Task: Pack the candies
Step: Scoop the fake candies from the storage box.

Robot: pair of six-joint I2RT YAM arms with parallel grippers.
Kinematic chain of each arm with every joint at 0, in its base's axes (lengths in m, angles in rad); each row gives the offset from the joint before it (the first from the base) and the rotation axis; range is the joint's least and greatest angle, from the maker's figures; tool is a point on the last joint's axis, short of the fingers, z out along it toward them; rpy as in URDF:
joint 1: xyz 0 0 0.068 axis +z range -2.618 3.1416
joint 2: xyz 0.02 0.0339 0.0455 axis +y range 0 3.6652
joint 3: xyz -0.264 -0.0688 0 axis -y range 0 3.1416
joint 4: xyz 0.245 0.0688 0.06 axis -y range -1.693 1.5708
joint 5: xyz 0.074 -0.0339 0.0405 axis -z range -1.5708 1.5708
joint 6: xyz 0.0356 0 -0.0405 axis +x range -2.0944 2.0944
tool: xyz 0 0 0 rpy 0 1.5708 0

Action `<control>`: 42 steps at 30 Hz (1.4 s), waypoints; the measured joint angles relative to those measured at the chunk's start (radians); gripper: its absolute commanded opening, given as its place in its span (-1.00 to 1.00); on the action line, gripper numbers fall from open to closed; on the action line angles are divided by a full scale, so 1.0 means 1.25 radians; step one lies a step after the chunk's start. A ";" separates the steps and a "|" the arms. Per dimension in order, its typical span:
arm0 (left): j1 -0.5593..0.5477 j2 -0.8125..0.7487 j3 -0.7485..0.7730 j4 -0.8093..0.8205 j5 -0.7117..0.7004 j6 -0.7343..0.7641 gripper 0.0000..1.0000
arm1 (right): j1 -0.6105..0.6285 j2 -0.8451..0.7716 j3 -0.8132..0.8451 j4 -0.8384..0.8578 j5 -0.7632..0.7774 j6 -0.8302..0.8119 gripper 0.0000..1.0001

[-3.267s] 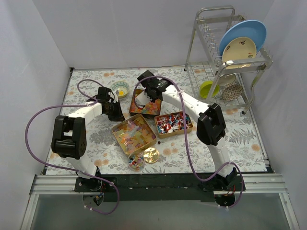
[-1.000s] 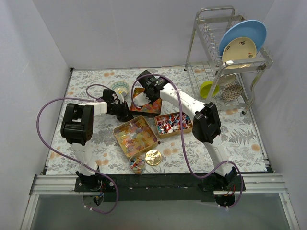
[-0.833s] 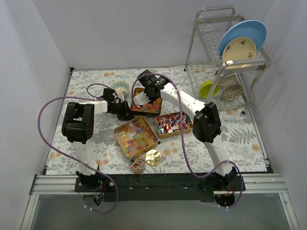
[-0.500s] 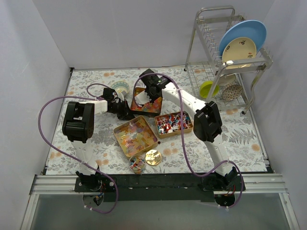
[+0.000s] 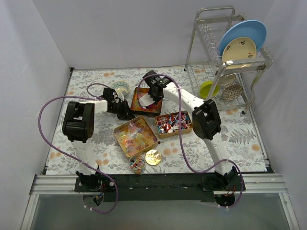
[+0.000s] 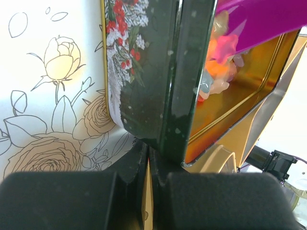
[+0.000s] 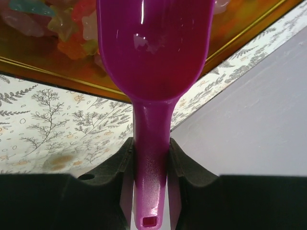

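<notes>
A dark green tin [image 5: 144,103] holds bright orange, green and red jelly candies [image 6: 218,72]. My right gripper [image 5: 154,92] is above it, shut on the handle of the magenta scoop [image 7: 156,62], whose bowl is down among the jellies [image 7: 72,28]. My left gripper [image 6: 148,154] is shut with nothing between the fingers, its tips pressed against the tin's near left corner [image 6: 182,86]. In front of it, one tin [image 5: 135,135] holds pale gummies and another [image 5: 172,123] holds wrapped pieces. A small round jar [image 5: 136,163] holds mixed candies.
A round gold lid [image 5: 152,157] lies beside the jar. A small bowl [image 5: 120,87] stands behind the left gripper. At the back right, a metal dish rack [image 5: 230,52] holds plates and bowls. White walls close the left, back and right sides.
The right gripper and scoop have come down over the jelly tin. The left gripper has stayed at the tin's corner.
</notes>
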 measured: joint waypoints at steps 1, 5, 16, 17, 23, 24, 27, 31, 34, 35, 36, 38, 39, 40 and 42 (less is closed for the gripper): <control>0.000 0.000 0.001 -0.001 0.000 0.000 -1.00 | -0.002 0.008 0.007 0.002 0.005 -0.002 -0.97; 0.000 0.002 0.005 -0.006 0.000 0.002 -1.00 | -0.002 0.036 0.033 0.003 0.022 -0.008 -0.97; 0.000 0.015 0.016 0.000 0.012 -0.002 -1.00 | 0.049 0.125 0.121 -0.008 0.064 0.020 -0.97; 0.001 0.015 0.016 0.000 0.012 -0.003 -1.00 | 0.051 0.130 0.125 -0.010 0.072 0.029 -0.97; 0.001 0.015 0.015 0.000 0.012 -0.005 -1.00 | 0.051 0.132 0.124 -0.019 0.056 0.092 -0.97; 0.001 0.015 0.016 0.000 0.012 -0.005 -1.00 | 0.048 0.132 0.123 -0.022 0.045 0.103 -0.97; 0.003 0.015 0.016 -0.002 0.016 -0.001 -1.00 | 0.034 0.131 0.109 -0.020 0.002 0.130 -0.97; 0.013 0.015 0.016 -0.006 0.037 0.010 -1.00 | 0.008 0.117 0.096 -0.026 -0.079 0.137 -0.97; 0.023 0.015 0.016 -0.017 0.058 0.024 -1.00 | -0.010 0.108 0.090 -0.039 -0.145 0.133 -0.97; 0.027 0.014 0.016 -0.023 0.065 0.030 -1.00 | -0.016 0.103 0.087 -0.042 -0.165 0.131 -0.97; 0.031 0.013 0.016 -0.030 0.072 0.035 -1.00 | -0.021 0.101 0.086 -0.047 -0.184 0.130 -0.97; 0.036 0.010 0.016 -0.043 0.086 0.046 -1.00 | -0.031 0.097 0.085 -0.054 -0.222 0.128 -0.97; 0.038 0.009 0.016 -0.051 0.095 0.051 -1.00 | -0.034 0.095 0.084 -0.058 -0.237 0.127 -0.97; 0.040 0.009 0.017 -0.057 0.102 0.056 -1.00 | -0.040 0.093 0.084 -0.065 -0.258 0.125 -0.97; 0.044 0.009 0.020 -0.072 0.120 0.067 -1.00 | -0.049 0.092 0.084 -0.072 -0.287 0.124 -0.97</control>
